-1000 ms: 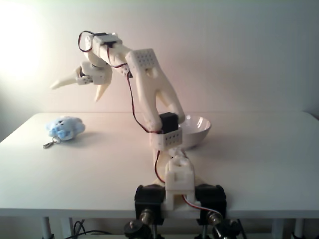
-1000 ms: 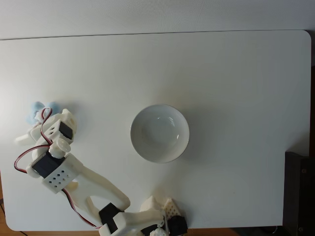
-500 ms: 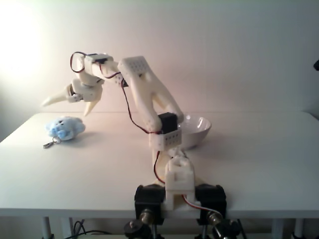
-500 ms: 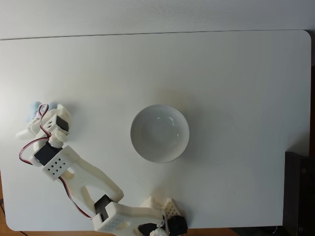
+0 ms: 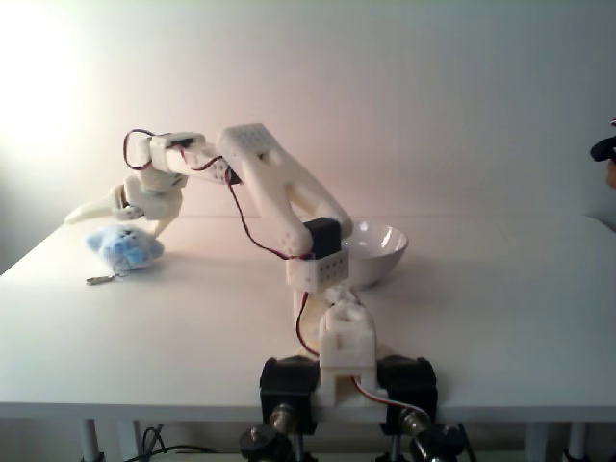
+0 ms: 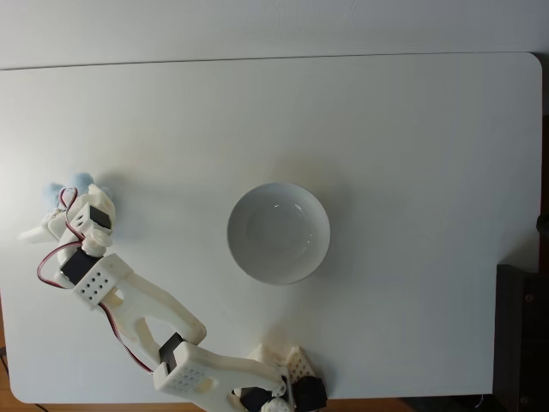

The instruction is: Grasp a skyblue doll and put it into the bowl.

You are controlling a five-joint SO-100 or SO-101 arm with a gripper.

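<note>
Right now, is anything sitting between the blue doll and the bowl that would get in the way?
Nothing visible does. The table between the skyblue doll and the bowl is bare in the top-down fixed view. The hand hangs open just over the doll.

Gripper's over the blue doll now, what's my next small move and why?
Probably lower a little further, then close. In the side fixed view the open gripper has its fingers spread just above the skyblue doll, one tip past its left side, one near its right, but neither yet beside its body. The doll lies on the table, and the bowl is empty.
</note>
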